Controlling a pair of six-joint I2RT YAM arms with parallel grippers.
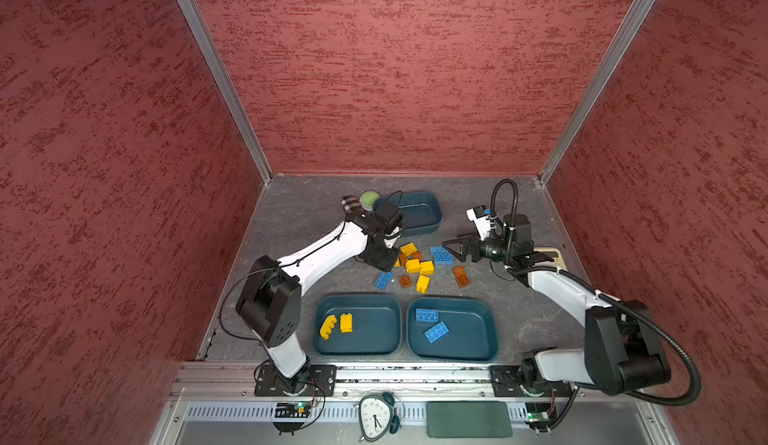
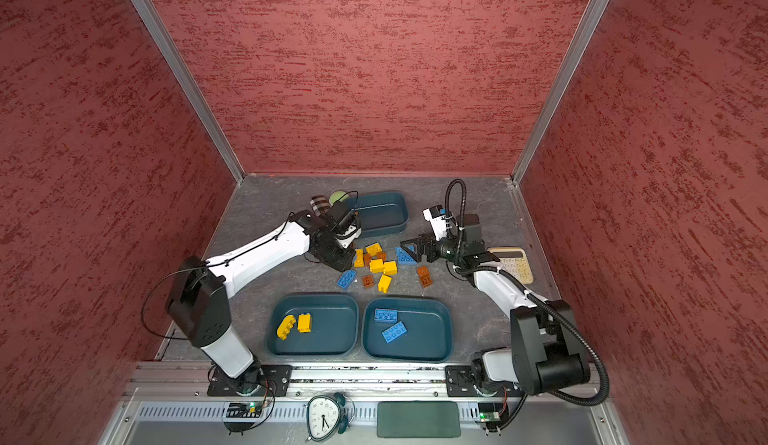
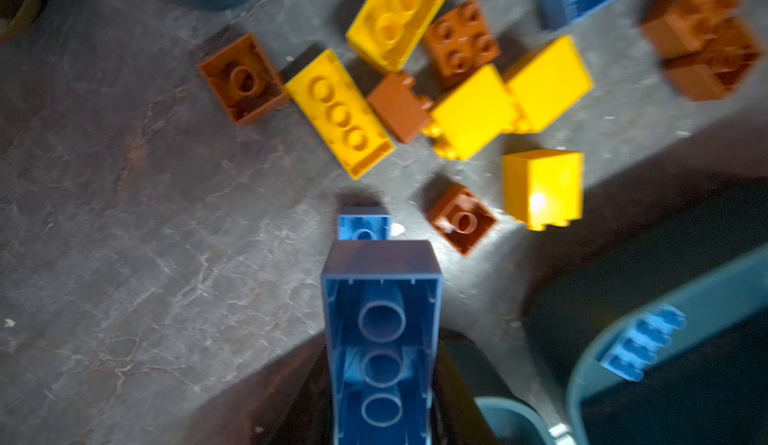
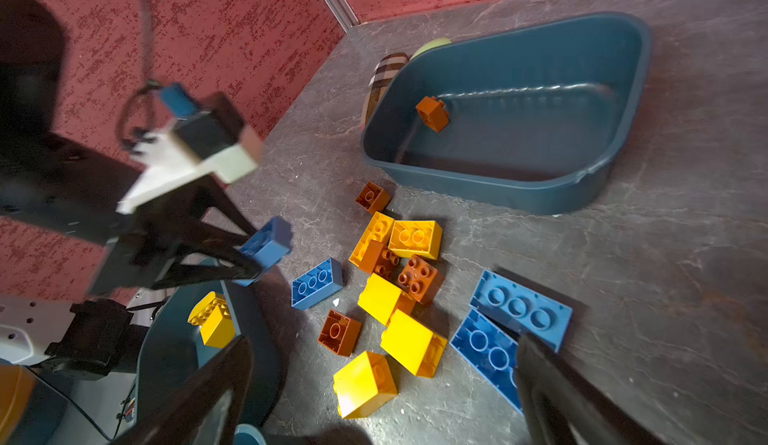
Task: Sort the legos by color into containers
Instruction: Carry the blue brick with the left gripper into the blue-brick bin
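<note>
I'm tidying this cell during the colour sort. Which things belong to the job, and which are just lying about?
Job: legos; blue brick in the left end effector; near left tub; near right tub; far tub.
Lying about: plaid case; green-topped puck; calculator; alarm clock; dark green pad.

Around the brick pile (image 1: 417,266), the small tub (image 1: 419,212) blocks 12 o'clock, two big tubs (image 1: 374,335) block 6, the left gripper (image 4: 259,256) and right gripper (image 1: 451,249) crowd 9 and 3, and bare floor (image 1: 455,208) is open at 1.
</note>
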